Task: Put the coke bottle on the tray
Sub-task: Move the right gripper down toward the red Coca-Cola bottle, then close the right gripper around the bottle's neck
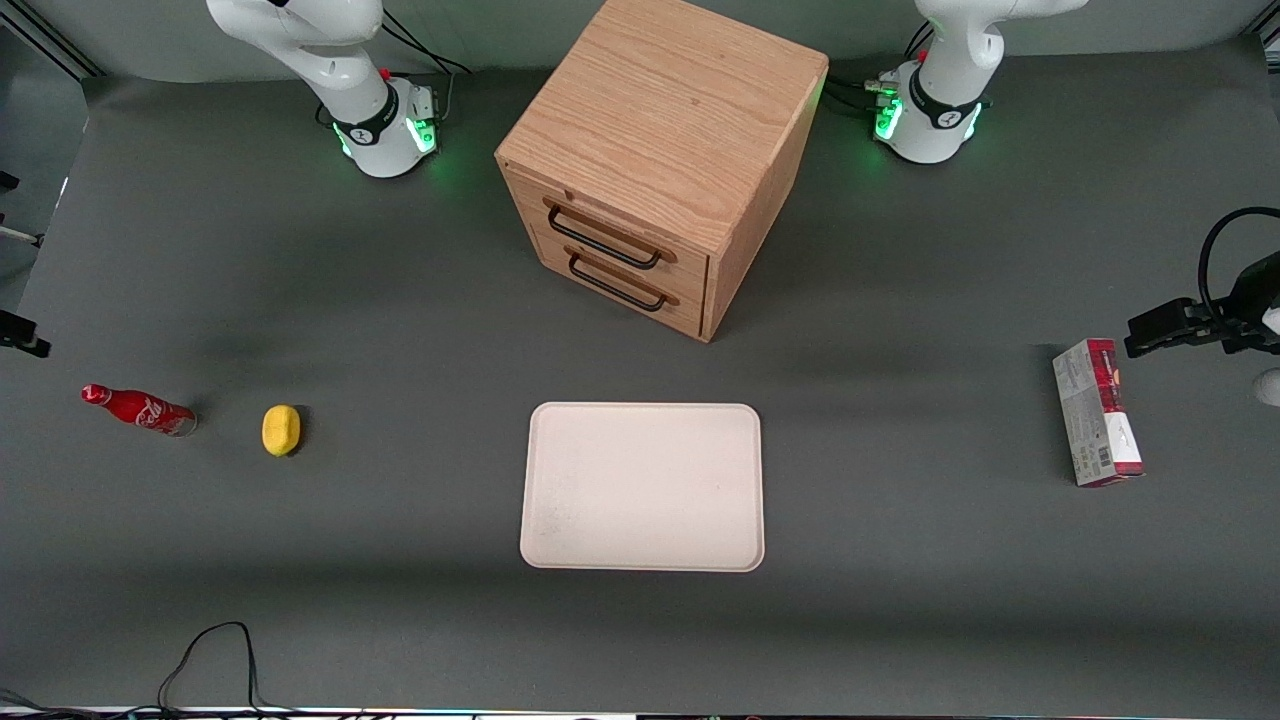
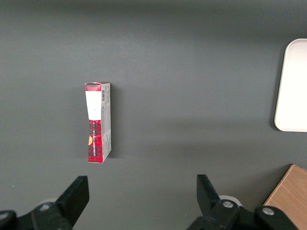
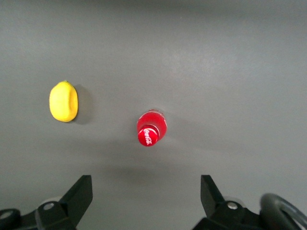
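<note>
- Spread wide and holding nothing, the gripper (image 3: 144,203) hangs above the coke bottle (image 3: 152,128), its two dark, wedge-shaped fingers (image 3: 76,194) apart and touching neither the bottle nor the table.
- From the right wrist view the coke bottle is seen from above: a round red cap with white script on it, and glossy red shoulders below.
- From the front view the coke bottle (image 1: 138,410) stands on the table toward the working arm's end, slim and red, with white lettering on its side and a silvery base.
- Near the bottle sits a lemon (image 1: 281,430), a small matte yellow oval with pointed ends, apart from the bottle.
- The table (image 1: 400,300) has a smooth, dull dark grey top.
- Well apart from the bottle, in the middle of the table, lies the tray (image 1: 642,486): flat, cream-coloured, rectangular, with rounded corners and a low rim.
- A wooden cabinet (image 1: 655,150) with visible grain and two drawers with thin black handles stands farther from the front camera than the tray.
- A red-and-grey carton (image 1: 1097,412), a long cardboard box, lies toward the parked arm's end.
</note>
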